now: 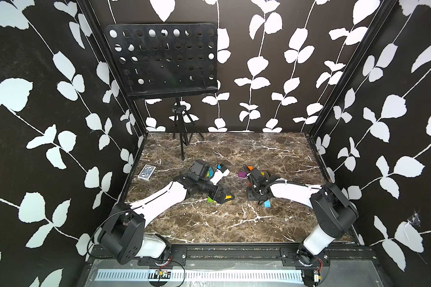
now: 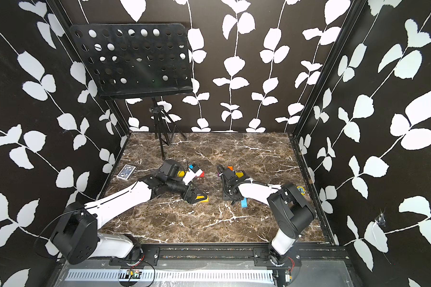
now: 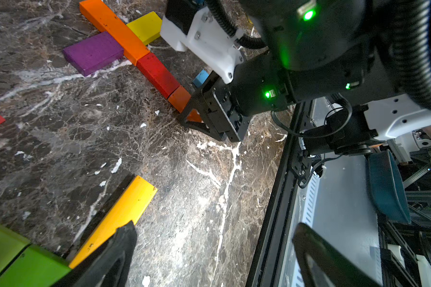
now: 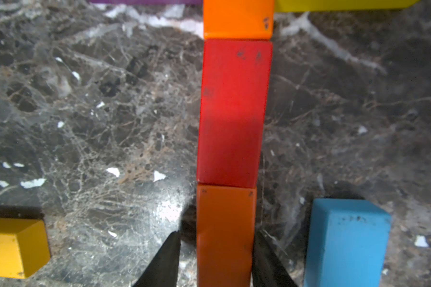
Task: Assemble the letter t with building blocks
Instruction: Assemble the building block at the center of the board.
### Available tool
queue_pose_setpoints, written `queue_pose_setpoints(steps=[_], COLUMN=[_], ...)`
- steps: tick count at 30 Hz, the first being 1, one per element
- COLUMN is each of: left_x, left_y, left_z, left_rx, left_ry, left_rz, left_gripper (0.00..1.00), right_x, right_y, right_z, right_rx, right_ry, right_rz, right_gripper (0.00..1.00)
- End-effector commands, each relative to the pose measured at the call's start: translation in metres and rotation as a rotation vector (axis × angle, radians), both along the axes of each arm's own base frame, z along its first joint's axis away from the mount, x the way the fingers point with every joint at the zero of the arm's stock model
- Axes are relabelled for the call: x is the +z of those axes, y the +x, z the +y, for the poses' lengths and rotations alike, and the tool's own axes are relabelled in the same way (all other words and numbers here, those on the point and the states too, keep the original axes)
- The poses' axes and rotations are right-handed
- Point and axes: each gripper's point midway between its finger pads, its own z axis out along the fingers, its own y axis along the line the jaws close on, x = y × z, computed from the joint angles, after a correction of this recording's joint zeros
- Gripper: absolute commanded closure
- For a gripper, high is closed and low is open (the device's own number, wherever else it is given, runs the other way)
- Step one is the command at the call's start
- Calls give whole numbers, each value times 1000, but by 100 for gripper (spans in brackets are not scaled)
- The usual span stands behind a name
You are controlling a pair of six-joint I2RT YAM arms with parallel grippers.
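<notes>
**Right claw astride the foot of the T's stem; left claw released beside a loose bar**

The letter lies flat on the brown marble-patterned table (image 1: 234, 223), right of centre. Its stem runs from 12 to 6 o'clock as three glossy rectangular bars set end to end: an upper orange bar (image 4: 238, 20), a red bar (image 4: 232, 111) and a lower orange bar (image 4: 225, 211). The crossbar flanks the upper orange bar, with a purple bar (image 3: 92, 53) at its 9 o'clock and a pale yellow bar (image 3: 144, 26) at its 3 o'clock.

The right claw (image 4: 218, 233) points almost straight down and straddles the lower orange bar. One fingertip (image 4: 263, 251) sits close against the bar's side, and a dark sliver shows between the bar and the other fingertip. Whether the claw clenches the bar cannot be told. A cyan bar (image 1: 267, 203) lies at about 4 o'clock of this claw in a top view. The right wrist view shows it just beside the lower orange bar, parallel, with table between them.

The left claw (image 3: 215, 225), at the letter's 8 o'clock, is released, its jaws spread wide. A deep yellow bar (image 3: 120, 213) lies flat by one fingertip, which overlaps the bar's edge in the left wrist view; contact cannot be told. A lime green bar (image 3: 33, 268) lies just beside the deep yellow bar's 9 o'clock end. A flat blue-patterned card box (image 1: 146, 172) rests near the table's 9 o'clock edge.
</notes>
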Motion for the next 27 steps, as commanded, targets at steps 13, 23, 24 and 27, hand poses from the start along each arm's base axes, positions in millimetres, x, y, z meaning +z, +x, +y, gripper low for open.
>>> queue_pose_setpoints(steps=[13, 23, 24, 27], left_x=[7, 9, 8, 6], left_y=[0, 1, 1, 4], left_z=[-1, -1, -1, 1], left_rx=[-8, -2, 2, 17], left_ry=[-29, -33, -30, -18], left_rz=[-9, -10, -9, -15], left_gripper=[1, 1, 1, 1], right_x=[-17, -10, -7, 3], right_y=[-8, -13, -13, -9], right_z=[-12, -26, -29, -26], right_rx=[-13, -42, -42, -6], right_ry=[-71, -75, -76, -57], right_rz=[50, 39, 33, 2], right_gripper=[53, 45, 42, 32])
